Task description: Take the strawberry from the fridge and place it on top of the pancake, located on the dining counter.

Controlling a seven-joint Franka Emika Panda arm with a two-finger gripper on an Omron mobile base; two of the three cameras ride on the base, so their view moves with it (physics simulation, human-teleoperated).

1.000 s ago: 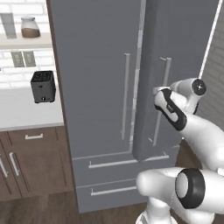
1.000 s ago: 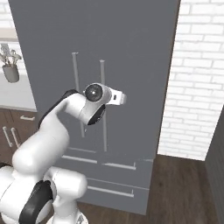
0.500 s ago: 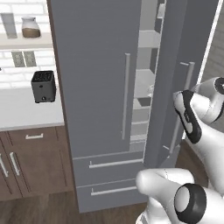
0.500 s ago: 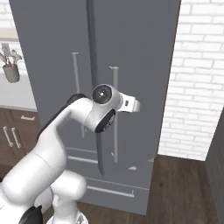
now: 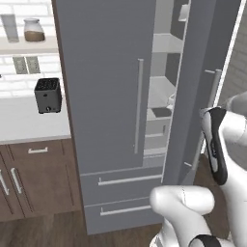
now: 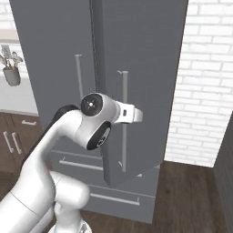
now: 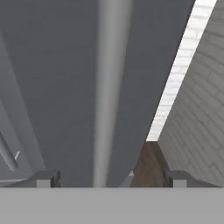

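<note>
The grey fridge (image 5: 106,96) stands with its right door (image 5: 202,72) swung partly out, and pale inner shelves (image 5: 161,91) show in the gap. My gripper (image 7: 111,178) is open. Its fingertips (image 7: 48,178) stand wide apart on either side of the door's long vertical handle (image 7: 107,87) without pressing it. From the right base view the hand (image 6: 134,113) sits just beside that handle (image 6: 124,132), at mid height of the open door (image 6: 136,68). The strawberry is hidden from view. The pancake and the dining counter are out of view.
A black toaster (image 5: 48,95) stands on the narrow white worktop (image 5: 24,128) left of the fridge, above brown cabinets (image 5: 34,173). A white brick wall (image 6: 205,91) and wooden floor (image 6: 191,191) lie to the right of the open door.
The right fridge door has swung further open toward me with the hand on its handle. The fingers, shut on the handle before, now stand apart around it.
</note>
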